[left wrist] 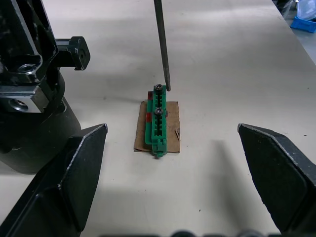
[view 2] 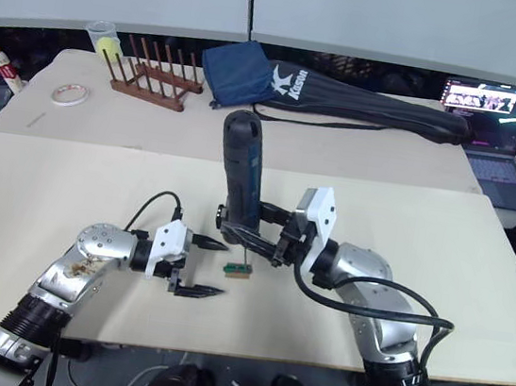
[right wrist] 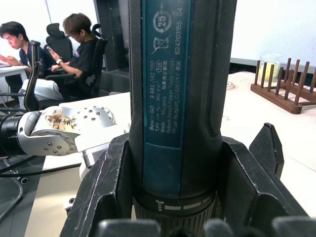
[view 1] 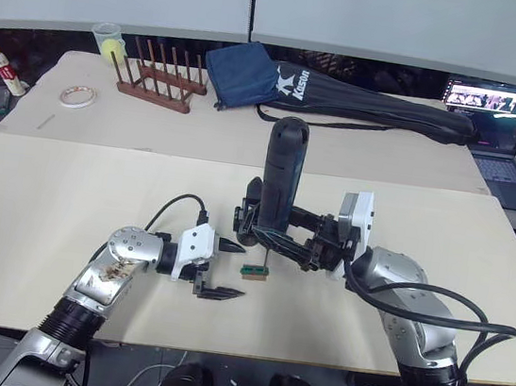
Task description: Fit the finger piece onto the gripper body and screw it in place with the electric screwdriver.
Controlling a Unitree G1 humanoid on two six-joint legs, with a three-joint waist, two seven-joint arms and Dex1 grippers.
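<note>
My right gripper [view 1: 263,230] is shut on the electric screwdriver [view 1: 282,172], holding it upright with the handle up. Its thin silver bit [left wrist: 162,44] points down, with the tip at the top screw of a small green-and-brown block [left wrist: 158,121] lying on the table. The gripper body [left wrist: 29,74], black with a round base, stands on the table just beside the block, on its far left side. Near the block on its left, my left gripper [view 1: 243,271] is open and holds nothing. The finger piece is not in view as a separate part.
At the back of the table are a wooden peg rack [view 1: 159,75], a blue pouch [view 1: 241,72], a long black Kason bag [view 1: 374,108], a tape roll [view 1: 78,96] and a cup [view 1: 109,38]. A laptop [view 1: 496,120] stands at the far right. Seated people [right wrist: 74,44] show in the background.
</note>
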